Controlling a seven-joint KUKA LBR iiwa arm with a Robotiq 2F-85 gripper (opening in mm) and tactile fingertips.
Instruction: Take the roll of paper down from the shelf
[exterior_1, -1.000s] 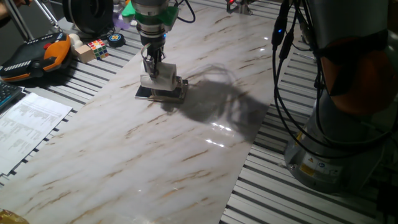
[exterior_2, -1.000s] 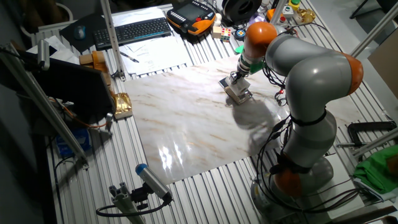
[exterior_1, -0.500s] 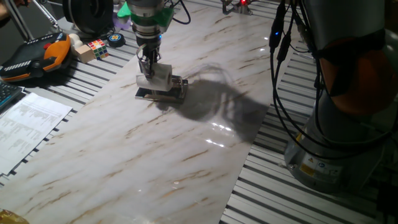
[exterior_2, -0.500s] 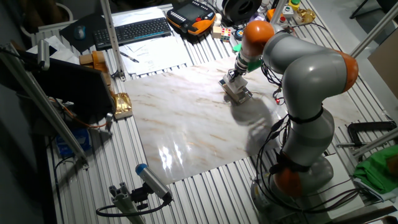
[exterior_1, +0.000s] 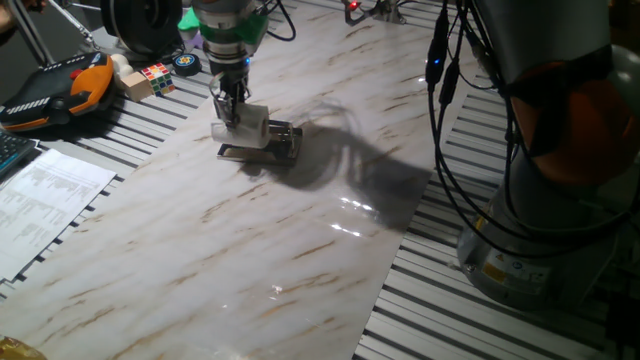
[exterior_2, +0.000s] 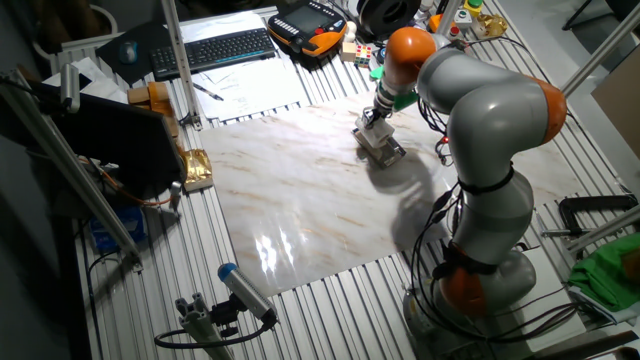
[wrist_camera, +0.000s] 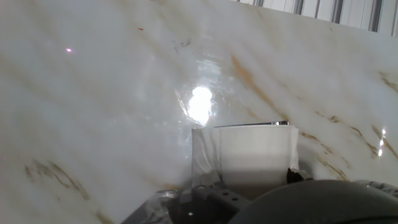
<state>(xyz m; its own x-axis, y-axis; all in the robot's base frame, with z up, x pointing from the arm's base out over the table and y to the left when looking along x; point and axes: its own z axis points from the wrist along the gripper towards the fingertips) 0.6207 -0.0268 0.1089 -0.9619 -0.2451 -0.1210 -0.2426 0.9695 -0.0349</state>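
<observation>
The roll of paper (exterior_1: 252, 122) is a small white cylinder held in my gripper (exterior_1: 231, 116), which is shut on it. The roll hangs just above the left end of the shelf (exterior_1: 266, 150), a low rack with a dark base and chrome rails on the marble table (exterior_1: 250, 250). In the other fixed view the gripper (exterior_2: 371, 120) holds the roll (exterior_2: 370, 130) over the far end of the shelf (exterior_2: 387, 151). In the hand view the roll (wrist_camera: 245, 155) fills the lower middle, with bare marble (wrist_camera: 93, 93) beyond it; only a thin strip of the shelf's edge shows there, just past the roll.
A Rubik's cube (exterior_1: 157, 76), an orange-and-black pendant (exterior_1: 60, 90) and a dark spool (exterior_1: 140, 25) lie off the table's far left corner. Printed paper sheets (exterior_1: 45, 200) lie to the left. The arm's base (exterior_1: 530, 250) and cables (exterior_1: 450, 120) stand on the right.
My gripper has moved up and to the left with the roll in it. The roll has come off the middle of the shelf. The shelf has stayed in place.
</observation>
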